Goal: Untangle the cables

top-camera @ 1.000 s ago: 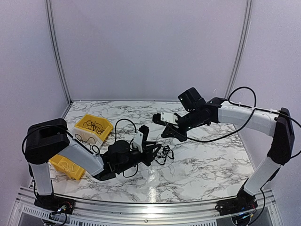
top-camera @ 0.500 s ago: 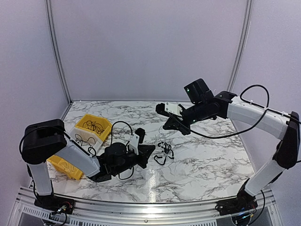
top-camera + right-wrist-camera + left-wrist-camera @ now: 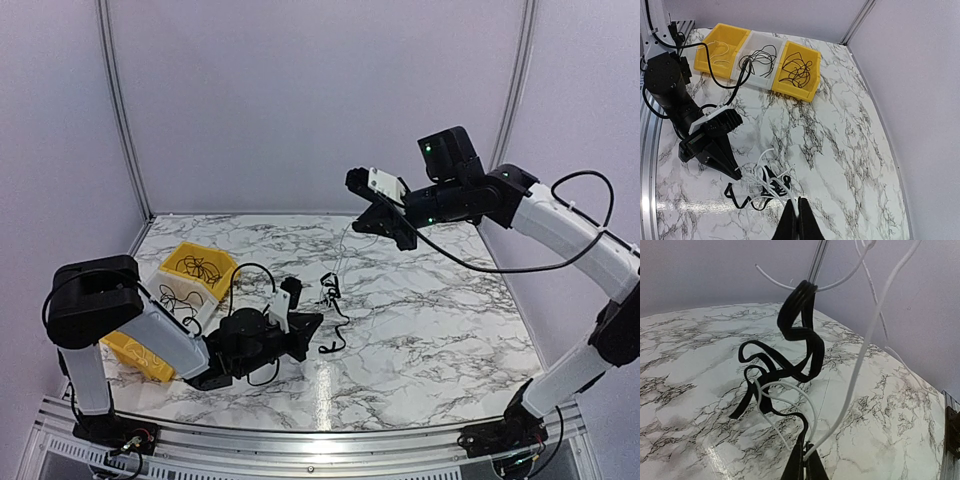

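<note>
The cables (image 3: pixel 330 287) are a small tangle of flat black and thin white strands, hanging stretched between my two grippers. My right gripper (image 3: pixel 358 222) is raised high above the table, shut on a white strand (image 3: pixel 790 197) that runs down to the tangle (image 3: pixel 767 182). My left gripper (image 3: pixel 316 322) is low over the marble table (image 3: pixel 440 330), shut on a white strand and a black strand end (image 3: pixel 805 457). In the left wrist view the black loops (image 3: pixel 800 345) hang above the pinch, and white strands (image 3: pixel 865 340) rise out of the top. The left gripper (image 3: pixel 735 174) also shows beside the tangle.
A row of three bins stands at the left: a yellow bin (image 3: pixel 200 268), a white bin (image 3: pixel 178 290) and another yellow bin (image 3: pixel 140 352), with loose cables in all three. The same bins (image 3: pixel 760 60) show in the right wrist view. Grey walls enclose the table.
The left gripper closed on the strands and stayed low. The right gripper rose up with its white strand, lifting the tangle off the table.
</note>
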Robot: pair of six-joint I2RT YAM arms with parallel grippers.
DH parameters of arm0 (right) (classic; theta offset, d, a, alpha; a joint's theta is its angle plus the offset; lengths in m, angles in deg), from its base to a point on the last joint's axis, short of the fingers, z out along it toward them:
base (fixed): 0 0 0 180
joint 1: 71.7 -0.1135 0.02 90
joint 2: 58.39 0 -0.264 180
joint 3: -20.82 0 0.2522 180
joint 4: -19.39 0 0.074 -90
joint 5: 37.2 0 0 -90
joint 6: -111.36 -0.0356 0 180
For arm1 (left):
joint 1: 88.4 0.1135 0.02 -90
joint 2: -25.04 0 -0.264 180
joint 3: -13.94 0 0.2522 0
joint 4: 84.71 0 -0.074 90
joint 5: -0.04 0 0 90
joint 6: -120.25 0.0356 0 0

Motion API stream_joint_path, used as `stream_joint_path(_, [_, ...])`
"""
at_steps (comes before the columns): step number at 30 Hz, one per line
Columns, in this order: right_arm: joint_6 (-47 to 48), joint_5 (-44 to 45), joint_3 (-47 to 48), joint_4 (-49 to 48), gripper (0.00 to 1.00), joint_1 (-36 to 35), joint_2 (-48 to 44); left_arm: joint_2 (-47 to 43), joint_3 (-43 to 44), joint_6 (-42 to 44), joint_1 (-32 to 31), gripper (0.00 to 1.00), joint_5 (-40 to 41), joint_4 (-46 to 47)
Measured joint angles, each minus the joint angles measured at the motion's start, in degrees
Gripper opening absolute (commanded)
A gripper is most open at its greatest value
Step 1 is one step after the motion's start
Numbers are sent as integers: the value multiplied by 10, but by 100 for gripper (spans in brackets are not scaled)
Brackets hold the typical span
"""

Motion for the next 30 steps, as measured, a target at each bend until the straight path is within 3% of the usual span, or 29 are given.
stream_joint_path(13, [-13, 0, 22, 18, 0, 41, -3, -47, -61, -15, -2, 0, 29, 1])
stream_joint_path(14, [-14, 0, 31, 18, 0, 50, -3, -54, -68, -17, -2, 4, 33, 1])
stream_joint_path(16, [-14, 0, 45, 18, 0, 61, -5, -73, -84, -21, -2, 21, 46, 1])
stream_joint_path(22, [-14, -4, 39, 14, 0, 60, -21, -132, -94, -6, -9, 41, 76, 0])
stream_joint_path(26, [-16, -4, 7, 14, 0, 43, -21, -155, -67, 29, -22, 44, 82, 2])
stream_joint_path(30, [-20, -4, -13, 15, 0, 17, -15, -155, -18, 57, -29, 40, 82, 2])
